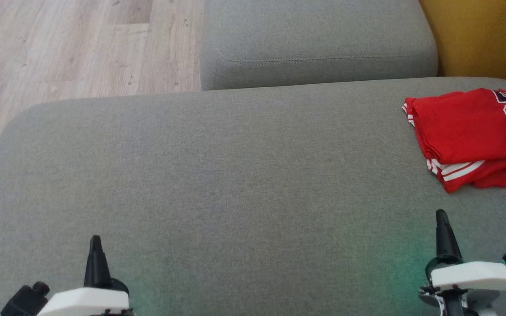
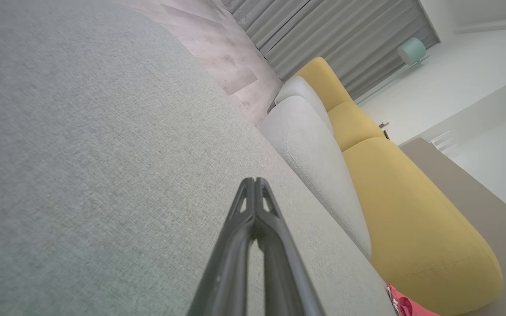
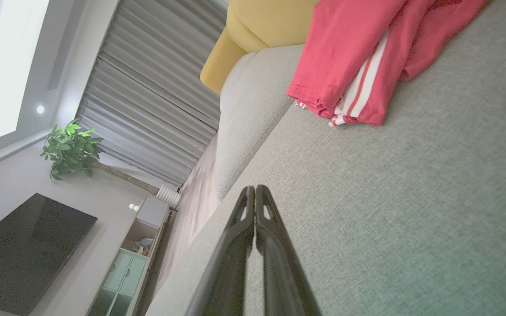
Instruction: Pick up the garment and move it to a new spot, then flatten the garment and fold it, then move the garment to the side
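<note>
Pale wood floor [image 1: 59, 48] at upper left. Left pincer [image 1: 95, 240]: fingers pressed together, holding nothing, above the wide grey seat cushion [image 1: 235, 175]. A second grey cushion [image 1: 319, 39] sits against the seat's far edge. Right pincer [image 1: 441, 216]: likewise closed and empty. The red garment [image 1: 468, 127], folded and white-striped, lies on the seat's far right, apart from both pincers. Yellow upholstery [image 1: 481, 35] stands beyond. Room: grey curtains [image 3: 147, 96], potted plant [image 3: 70, 147], dark television [image 3: 24, 250].

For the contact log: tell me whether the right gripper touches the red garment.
Apart. The head view shows a bare strip of grey cushion between the right gripper and the red garment.
</note>
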